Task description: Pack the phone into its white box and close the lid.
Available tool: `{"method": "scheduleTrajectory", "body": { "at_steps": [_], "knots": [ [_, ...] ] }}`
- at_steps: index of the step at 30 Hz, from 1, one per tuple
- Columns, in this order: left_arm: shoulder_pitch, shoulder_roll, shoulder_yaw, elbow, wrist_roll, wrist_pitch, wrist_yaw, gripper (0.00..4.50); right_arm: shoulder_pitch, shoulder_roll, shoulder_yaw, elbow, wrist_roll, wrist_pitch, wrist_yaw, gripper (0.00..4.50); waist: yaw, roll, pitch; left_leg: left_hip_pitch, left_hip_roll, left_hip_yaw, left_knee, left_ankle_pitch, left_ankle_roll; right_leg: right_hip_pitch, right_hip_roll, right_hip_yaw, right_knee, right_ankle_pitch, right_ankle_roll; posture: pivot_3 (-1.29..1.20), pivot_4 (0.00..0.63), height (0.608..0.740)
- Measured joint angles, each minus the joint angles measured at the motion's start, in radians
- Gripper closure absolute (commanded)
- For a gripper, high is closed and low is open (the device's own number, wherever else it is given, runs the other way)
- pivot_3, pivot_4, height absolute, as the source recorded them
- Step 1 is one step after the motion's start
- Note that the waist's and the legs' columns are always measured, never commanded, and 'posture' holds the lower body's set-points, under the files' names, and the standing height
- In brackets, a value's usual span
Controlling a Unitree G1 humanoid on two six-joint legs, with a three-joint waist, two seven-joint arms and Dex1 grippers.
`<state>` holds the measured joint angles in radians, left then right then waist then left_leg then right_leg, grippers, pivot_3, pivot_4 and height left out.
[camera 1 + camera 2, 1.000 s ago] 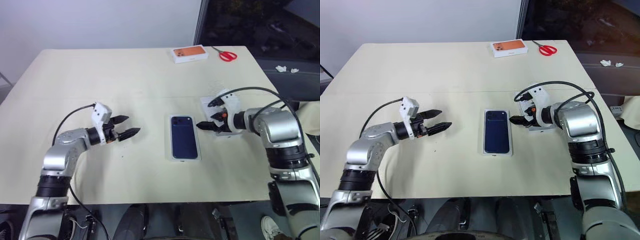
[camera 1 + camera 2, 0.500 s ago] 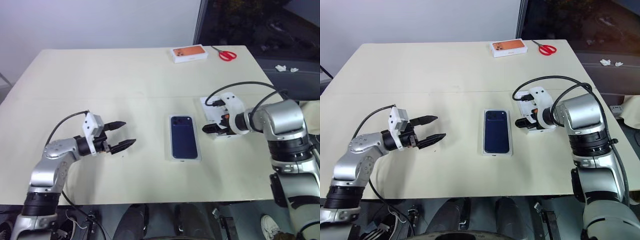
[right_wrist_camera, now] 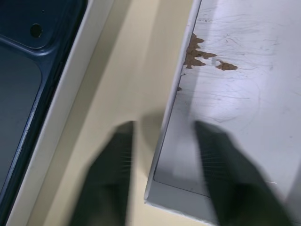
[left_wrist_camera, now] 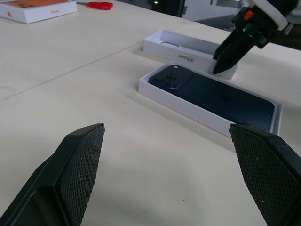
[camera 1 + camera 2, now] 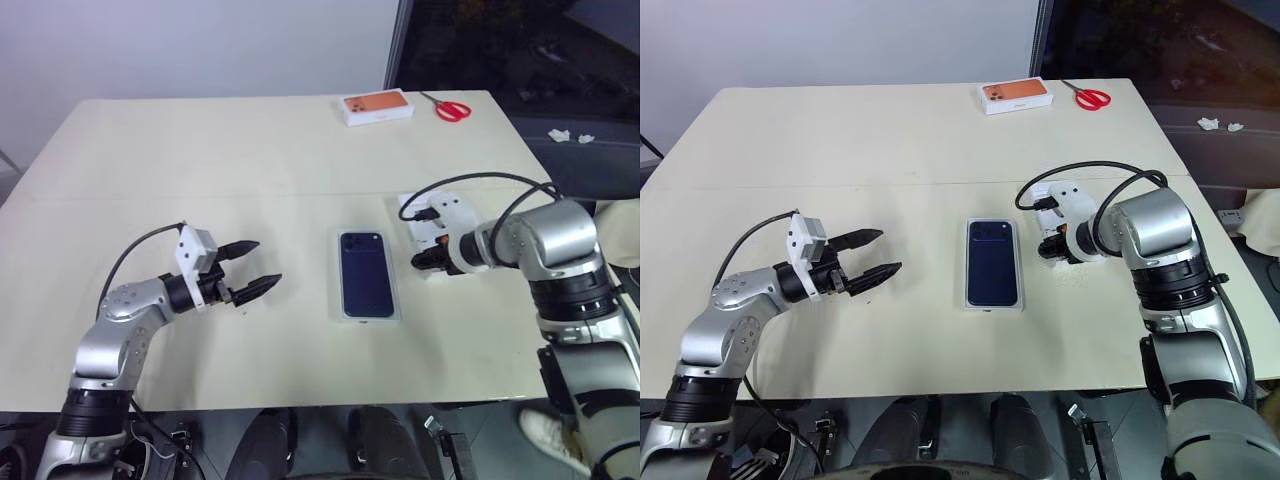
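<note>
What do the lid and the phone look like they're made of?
The lid: likely matte white cardboard; thin folded walls, and brown torn patches on its inner face. The phone: dark navy back, seemingly glossy glass or plastic, judging by its smooth sheen.

Your slim navy-blue glossy phone (image 5: 367,272) looks like smooth glass, sitting in the shallow white matt cardboard box (image 4: 165,95). The all-white cardboard lid (image 3: 244,94) has a smooth, faintly scuffed inner face with torn brown paper patches. You've got a pale beige matt worktop (image 5: 250,150), smooth. The left end effector's (image 4: 171,186) black plastic fingers (image 4: 82,155) carry a knurled diamond texture.
</note>
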<state>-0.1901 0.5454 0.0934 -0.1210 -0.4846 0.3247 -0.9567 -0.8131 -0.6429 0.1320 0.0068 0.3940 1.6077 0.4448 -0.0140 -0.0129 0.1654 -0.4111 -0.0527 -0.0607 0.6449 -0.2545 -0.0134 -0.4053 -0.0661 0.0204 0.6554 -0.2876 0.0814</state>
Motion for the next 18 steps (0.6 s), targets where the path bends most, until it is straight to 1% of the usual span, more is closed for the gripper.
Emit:
{"method": "scheduleTrajectory", "body": {
  "at_steps": [1, 6, 9, 11, 14, 16, 17, 18],
  "knots": [
    [0.0, 0.0, 0.0, 0.0, 0.0, 0.0, 0.002, 0.0, 0.0, 0.003, 0.0, 0.0, 0.003, 0.0, -0.009, 4.48, 0.0, 0.0, 0.0, 0.0, 0.0, 0.0, 0.0, 0.0, 0.0, 0.0, 0.0, 0.0, 0.0, 0.0, 0.0, 0.0, 0.15, 0.74],
    [0.0, -0.001, -0.001, 0.0, 0.0, 0.0, 0.006, 0.0, 0.0, 0.02, -0.006, 0.0, 0.008, 0.0, -0.06, 4.48, 0.0, 0.0, 0.0, 0.0, 0.0, 0.0, 0.0, 0.0, 0.0, 0.0, 0.0, 0.0, 0.0, 0.0, 0.0, 0.0, 0.15, 0.74],
    [0.0, -0.001, 0.0, 0.0, 0.0, 0.0, 0.006, 0.0, -0.008, 0.051, -0.046, 0.026, 0.006, 0.0, -0.094, 4.48, -0.001, 0.0, 0.0, 0.0, 0.0, 0.0, 0.0, 0.0, 0.0, 0.0, 0.0, 0.0, 0.0, 0.0, 0.0, 0.0, 0.15, 0.74],
    [-0.002, -0.002, 0.0, 0.002, 0.0, -0.001, 0.009, 0.0, -0.065, 0.131, -0.161, 0.095, -0.007, -0.001, -0.125, 4.48, -0.005, 0.001, 0.001, 0.0, 0.0, 0.001, 0.0, 0.0, 0.0, -0.001, 0.001, 0.001, 0.001, 0.0, 0.0, 0.0, 0.15, 0.74],
    [-0.013, -0.002, 0.003, 0.005, -0.001, -0.001, 0.016, 0.0, -0.169, 0.225, -0.325, 0.133, -0.004, -0.019, -0.143, 4.48, -0.004, 0.002, 0.001, 0.0, 0.001, 0.001, -0.001, 0.0, 0.0, -0.002, 0.002, 0.001, 0.002, 0.0, 0.0, 0.0, 0.15, 0.74],
    [-0.02, -0.001, 0.01, 0.012, -0.007, 0.0, 0.019, 0.0, -0.255, 0.315, -0.483, 0.171, 0.022, -0.023, -0.146, 4.48, -0.004, 0.002, 0.001, 0.0, 0.001, 0.001, -0.001, 0.0, 0.0, -0.002, 0.002, 0.001, 0.002, 0.0, 0.0, 0.0, 0.15, 0.74],
    [-0.024, 0.0, 0.014, 0.015, -0.008, 0.0, 0.021, 0.0, -0.282, 0.345, -0.54, 0.182, 0.041, -0.019, -0.143, 4.48, -0.003, 0.002, 0.001, 0.0, 0.001, 0.001, -0.001, 0.0, 0.0, -0.002, 0.002, 0.001, 0.002, 0.0, 0.0, 0.0, 0.15, 0.74],
    [-0.029, 0.003, 0.021, 0.02, -0.009, 0.001, 0.023, 0.0, -0.317, 0.389, -0.625, 0.213, 0.082, -0.008, -0.146, 4.48, -0.003, 0.002, 0.001, 0.0, 0.001, 0.001, -0.001, 0.0, 0.0, -0.002, 0.002, 0.001, 0.002, 0.0, 0.0, 0.0, 0.15, 0.74]
  ]
}}
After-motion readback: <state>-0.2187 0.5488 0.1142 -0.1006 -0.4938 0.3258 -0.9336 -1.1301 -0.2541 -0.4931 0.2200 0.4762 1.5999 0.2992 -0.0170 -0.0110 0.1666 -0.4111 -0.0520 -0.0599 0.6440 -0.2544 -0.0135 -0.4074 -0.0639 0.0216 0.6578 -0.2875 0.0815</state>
